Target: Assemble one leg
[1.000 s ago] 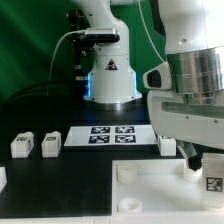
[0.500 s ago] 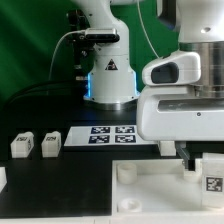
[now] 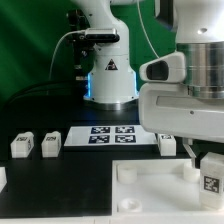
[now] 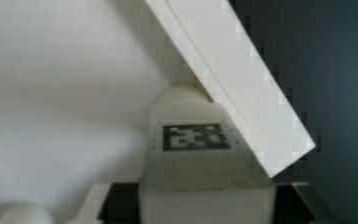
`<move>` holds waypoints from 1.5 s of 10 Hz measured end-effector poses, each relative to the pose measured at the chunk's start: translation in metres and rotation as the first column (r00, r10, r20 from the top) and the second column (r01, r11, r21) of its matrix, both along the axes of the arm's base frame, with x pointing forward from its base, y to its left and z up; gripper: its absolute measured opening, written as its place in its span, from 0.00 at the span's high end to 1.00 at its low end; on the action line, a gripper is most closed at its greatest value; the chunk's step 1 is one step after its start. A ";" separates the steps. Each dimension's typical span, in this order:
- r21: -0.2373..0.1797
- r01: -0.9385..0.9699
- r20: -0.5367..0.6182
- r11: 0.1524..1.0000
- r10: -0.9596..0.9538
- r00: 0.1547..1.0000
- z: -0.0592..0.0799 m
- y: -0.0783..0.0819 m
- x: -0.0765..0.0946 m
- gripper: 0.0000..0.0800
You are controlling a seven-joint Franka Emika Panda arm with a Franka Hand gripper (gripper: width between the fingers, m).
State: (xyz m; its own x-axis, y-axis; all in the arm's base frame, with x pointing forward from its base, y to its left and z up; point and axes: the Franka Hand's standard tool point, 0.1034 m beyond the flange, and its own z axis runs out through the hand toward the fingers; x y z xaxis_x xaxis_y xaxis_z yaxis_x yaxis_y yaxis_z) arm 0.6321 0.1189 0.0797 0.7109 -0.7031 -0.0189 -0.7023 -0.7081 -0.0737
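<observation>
My gripper point(image 3: 207, 160) is shut on a leg point(image 3: 212, 176), a small white block with a black-and-white tag, and holds it upright over the right side of the white tray-like top point(image 3: 150, 192), by its raised corner. In the wrist view the leg point(image 4: 197, 150) stands between my dark fingers point(image 4: 121, 203), tag facing the camera, and its far end meets the top's slanted edge point(image 4: 229, 75). Whether the leg touches the top's surface is hidden. Three more legs rest on the table: two at the exterior view's left point(image 3: 22, 145) point(image 3: 50, 143) and one at its right point(image 3: 168, 145).
The marker board point(image 3: 108, 135) lies flat behind the top, between the loose legs. The arm's white base point(image 3: 108, 70) stands at the back with cables to its left. The arm's bulky wrist point(image 3: 185, 90) hides much of the exterior view's right side.
The wrist has shifted and turned a little above the top's right side, and the gripper has closed on the leg. The loose legs and the top have not moved.
</observation>
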 end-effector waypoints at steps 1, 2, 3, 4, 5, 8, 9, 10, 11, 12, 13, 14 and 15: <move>0.013 0.261 -0.019 0.965 -0.260 0.965 0.000 -0.001 0.000 0.63; 0.036 0.463 -0.048 0.886 -0.461 0.886 -0.002 -0.003 0.001 0.63; 0.048 0.623 -0.091 0.781 -0.618 0.781 -0.003 -0.002 0.001 0.63; 0.054 0.749 -0.123 0.660 -0.740 0.661 -0.003 0.000 0.001 0.63; 0.052 0.829 -0.138 0.556 -0.818 0.558 -0.003 0.002 0.002 0.63; 0.058 0.802 -0.129 0.595 -0.792 0.597 -0.004 0.002 0.001 0.55; 0.058 0.756 -0.113 0.652 -0.748 0.654 -0.005 0.004 0.001 0.32; 0.051 0.619 -0.079 0.784 -0.614 0.785 -0.007 0.009 -0.001 0.32; 0.049 0.432 -0.052 0.900 -0.430 0.901 -0.008 0.011 -0.002 0.23; 0.047 0.207 -0.026 0.977 -0.206 0.978 -0.009 0.009 -0.003 0.20; 0.046 0.139 -0.018 0.989 -0.138 0.990 -0.009 0.009 -0.002 0.19; 0.040 0.021 -0.005 0.999 -0.021 1.000 -0.009 0.008 -0.002 0.19; 0.030 -0.113 0.008 0.993 0.113 0.994 -0.009 0.006 -0.002 0.19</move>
